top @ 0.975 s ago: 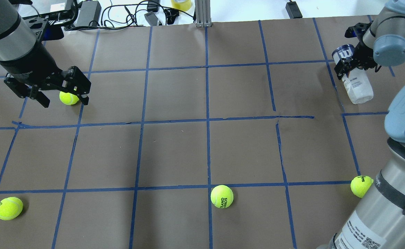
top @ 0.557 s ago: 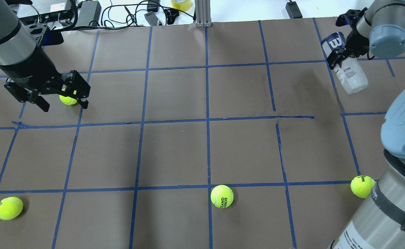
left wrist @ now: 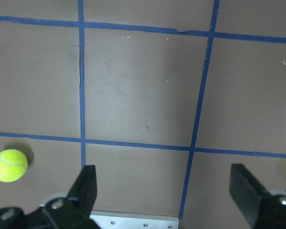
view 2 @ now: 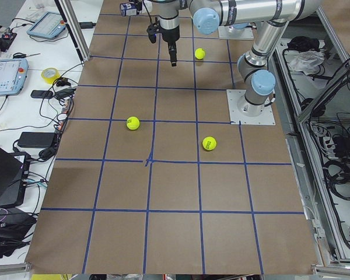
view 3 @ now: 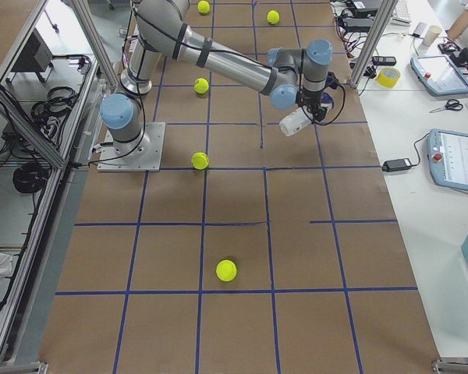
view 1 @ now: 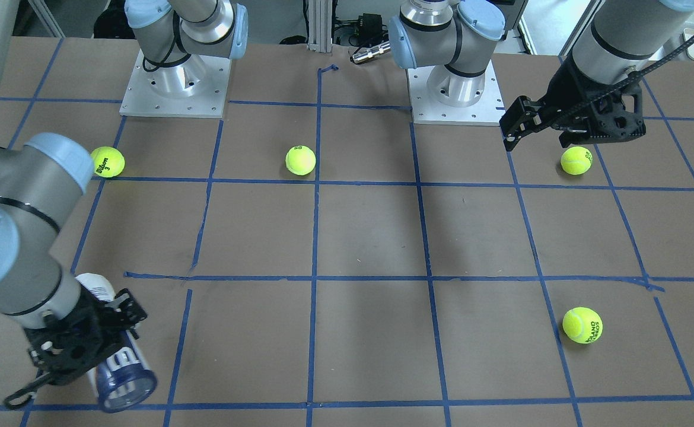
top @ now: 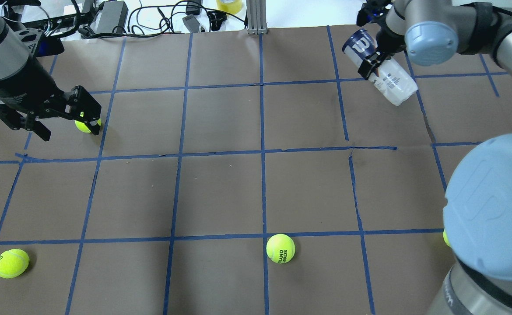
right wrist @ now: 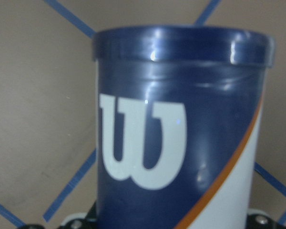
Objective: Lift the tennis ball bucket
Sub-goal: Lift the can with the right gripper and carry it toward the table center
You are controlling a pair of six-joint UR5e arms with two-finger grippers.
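Note:
The tennis ball bucket (top: 387, 76) is a slim can with a white label and a navy end bearing a white "W". My right gripper (top: 369, 61) is shut on it near the navy end and holds it tilted above the table at the far right. It also shows in the front-facing view (view 1: 123, 373) and fills the right wrist view (right wrist: 181, 129). My left gripper (top: 68, 129) is open and empty over the far left, with its jaws wide apart in the left wrist view (left wrist: 167, 191).
One tennis ball (top: 84, 127) lies by the left gripper's finger. Others lie at the near left (top: 11, 263) and near middle (top: 280, 248), and one (view 1: 108, 162) sits by the right arm's base. Cables and a power brick (top: 111, 17) line the far edge.
My right gripper has raised the can off the table and carried it left and farther away in the overhead view. My left gripper has drifted a little to the left.

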